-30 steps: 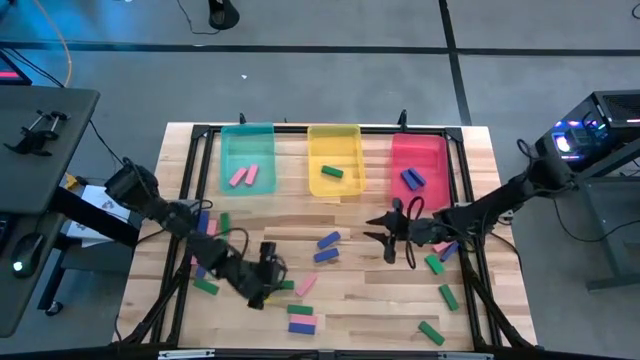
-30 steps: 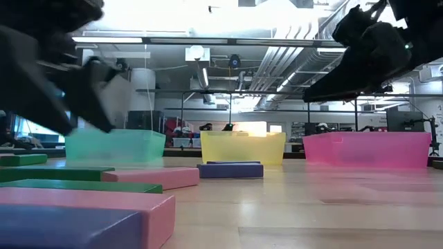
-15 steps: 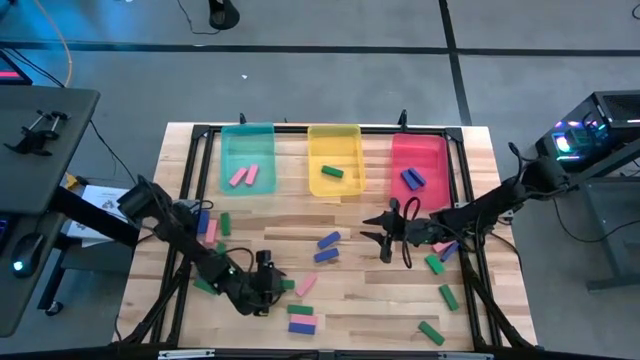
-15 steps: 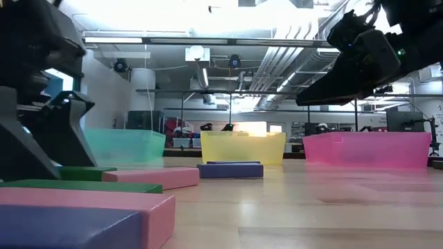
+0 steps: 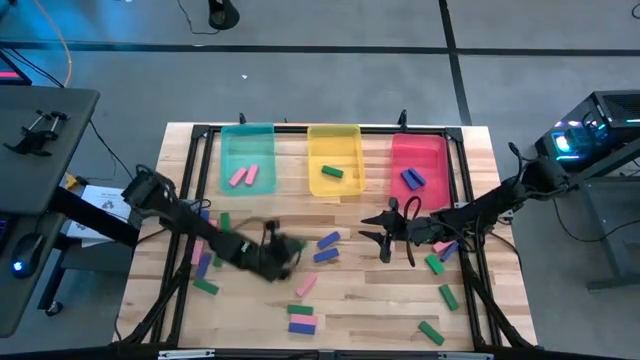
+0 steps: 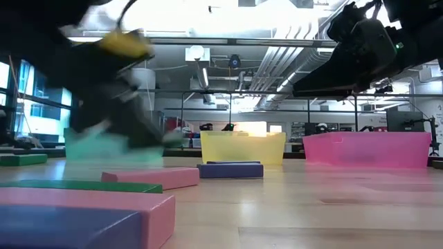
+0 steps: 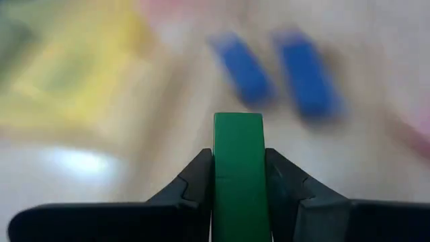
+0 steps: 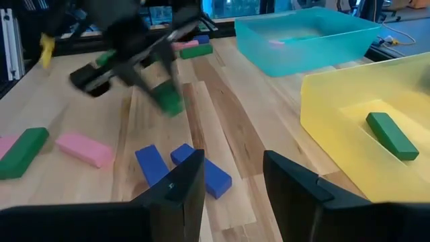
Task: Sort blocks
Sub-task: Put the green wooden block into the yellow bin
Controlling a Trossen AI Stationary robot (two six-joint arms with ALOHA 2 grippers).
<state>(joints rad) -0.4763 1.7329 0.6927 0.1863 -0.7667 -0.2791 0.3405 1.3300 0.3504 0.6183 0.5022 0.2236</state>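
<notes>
My left gripper (image 5: 283, 258) is over the table's middle, left of centre, shut on a green block (image 7: 238, 175); the right wrist view shows that block (image 8: 168, 101) below the blurred left arm. My right gripper (image 5: 385, 232) hovers open right of centre, fingers (image 8: 181, 185) apart, to the right of two blue blocks (image 5: 326, 248) that lie flat on the wood. Several pink, green and blue blocks lie scattered along the left side (image 5: 205, 240), the near edge (image 5: 301, 318) and the right side (image 5: 440, 280). My left gripper pinches the green block (image 7: 238, 144) between its two fingers (image 7: 198, 178), one on each long side. The block lies along the fingers and its free end sticks out past the tips. It is lifted clear of the table, slanting downward in the right wrist view.
Three trays stand along the far edge: teal (image 5: 247, 135) with pink blocks, yellow (image 5: 334, 135) with a green block, red (image 5: 418, 140) with blue blocks. A black frame rims the table. A pink block (image 5: 305, 285) lies near the left gripper. Bare wood lies between the trays and the grippers.
My left gripper was low over the near part of the table beside a green block there. It has swung fast toward the far edge and the right, and the green block has gone with it, clear of the wood. The pink block stayed.
</notes>
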